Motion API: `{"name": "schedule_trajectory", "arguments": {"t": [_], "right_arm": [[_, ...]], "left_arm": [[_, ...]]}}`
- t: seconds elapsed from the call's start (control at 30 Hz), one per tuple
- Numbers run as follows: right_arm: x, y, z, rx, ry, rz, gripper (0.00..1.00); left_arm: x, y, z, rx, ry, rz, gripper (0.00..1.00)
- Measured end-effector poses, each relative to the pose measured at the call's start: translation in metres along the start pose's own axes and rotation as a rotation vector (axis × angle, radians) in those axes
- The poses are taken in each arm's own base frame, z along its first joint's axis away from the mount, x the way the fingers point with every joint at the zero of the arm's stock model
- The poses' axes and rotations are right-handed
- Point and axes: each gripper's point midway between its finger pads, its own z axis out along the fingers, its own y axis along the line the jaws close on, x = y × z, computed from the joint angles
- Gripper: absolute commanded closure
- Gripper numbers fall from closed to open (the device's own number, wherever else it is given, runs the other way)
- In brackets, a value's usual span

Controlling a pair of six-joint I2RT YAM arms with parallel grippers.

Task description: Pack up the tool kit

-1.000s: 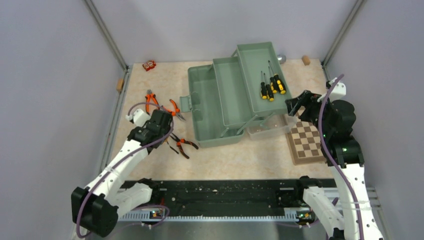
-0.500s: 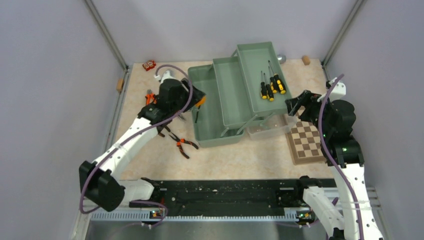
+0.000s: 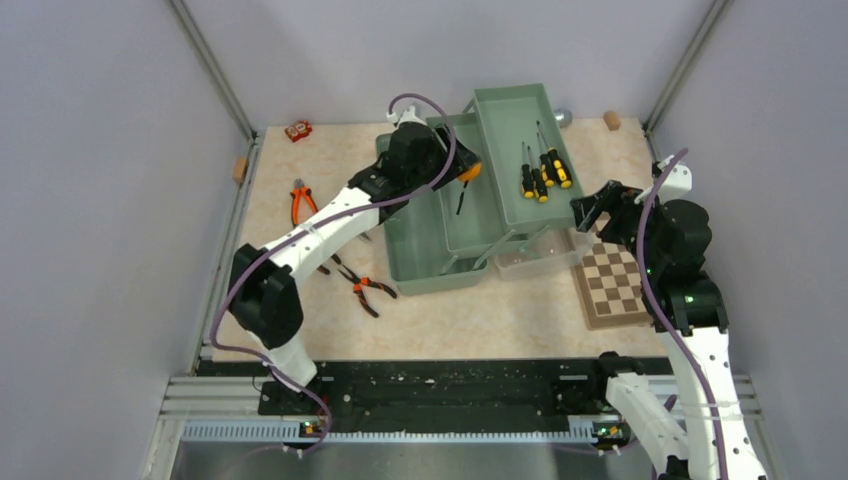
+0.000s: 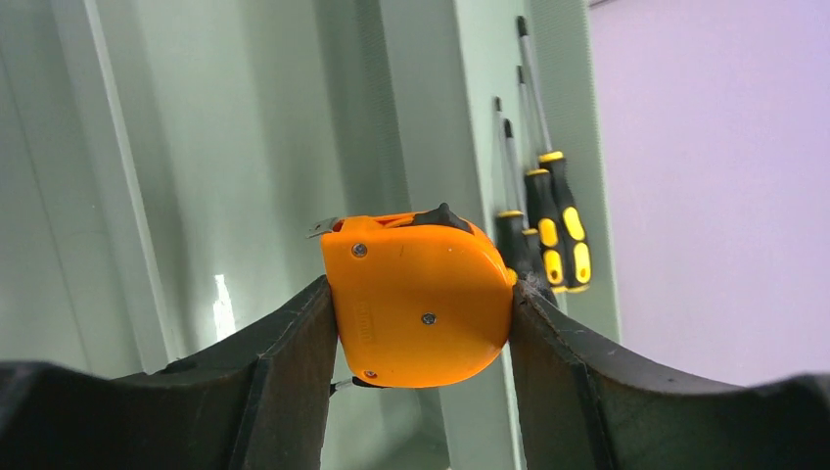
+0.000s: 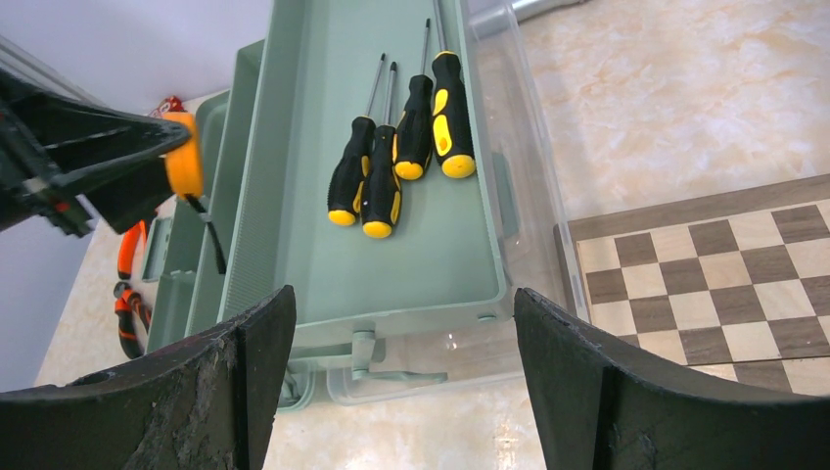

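The sage-green toolbox [image 3: 425,235] stands open with its trays folded out. Several black-yellow screwdrivers [image 3: 542,175] lie in the top tray. My left gripper [image 3: 462,175] is shut on the small orange tape measure [image 4: 419,299] and holds it above the middle tray [image 4: 245,147], its black strap hanging down. The right wrist view shows the tape measure [image 5: 184,157] left of the screwdrivers [image 5: 401,147]. Orange-handled pliers [image 3: 300,200] and another pair [image 3: 365,290] lie on the table left of the box. My right gripper [image 3: 595,210] is open and empty beside the box's right end.
The translucent lid [image 3: 535,255] lies under the top tray. A brown-and-cream chessboard [image 3: 612,283] lies right of it. A grey metal cylinder [image 3: 563,117], a wooden block [image 3: 611,120] and a small red object [image 3: 298,130] sit along the back edge.
My left arm has swung from the pliers at the left to above the toolbox's middle tray, carrying the tape measure. The right arm has not moved.
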Motion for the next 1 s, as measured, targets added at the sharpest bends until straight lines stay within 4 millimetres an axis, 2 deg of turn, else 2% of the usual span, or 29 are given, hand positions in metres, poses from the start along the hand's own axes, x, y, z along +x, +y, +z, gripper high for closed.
{"name": "schedule_trajectory", "arguments": {"t": [0.13, 0.23, 0.3, 0.43, 0.53, 0.6, 0.73, 0.83, 0.9, 1.0], "right_arm": [[0.000, 0.000, 0.000, 0.000, 0.000, 0.000, 0.19], [0.000, 0.000, 0.000, 0.001, 0.000, 0.000, 0.19], [0.000, 0.000, 0.000, 0.001, -0.001, 0.000, 0.19], [0.000, -0.001, 0.000, 0.004, -0.001, -0.001, 0.19], [0.000, -0.001, 0.001, 0.004, 0.000, -0.001, 0.19], [0.000, -0.001, 0.001, 0.005, 0.002, 0.000, 0.18], [0.002, -0.002, 0.003, 0.007, 0.008, 0.000, 0.18], [0.002, -0.002, 0.004, 0.009, 0.011, 0.000, 0.18], [0.003, -0.003, 0.005, 0.012, 0.016, 0.000, 0.18], [0.005, -0.005, 0.008, 0.019, 0.026, -0.005, 0.18]], "left_arm": [[0.010, 0.017, 0.025, -0.044, 0.019, -0.008, 0.67], [0.016, 0.030, 0.043, -0.086, 0.029, -0.005, 0.58], [0.019, 0.034, 0.050, -0.099, 0.036, 0.000, 0.48], [0.025, 0.045, 0.054, -0.136, 0.052, 0.013, 0.25], [0.025, 0.054, 0.052, -0.170, 0.052, 0.042, 0.15], [0.021, 0.053, 0.051, -0.172, 0.039, 0.064, 0.09], [0.013, 0.055, 0.041, -0.198, 0.016, 0.132, 0.09], [-0.001, 0.055, 0.022, -0.231, -0.023, 0.186, 0.11], [-0.013, 0.056, 0.000, -0.250, -0.068, 0.208, 0.12], [-0.031, 0.062, -0.046, -0.286, -0.147, 0.216, 0.13]]}}
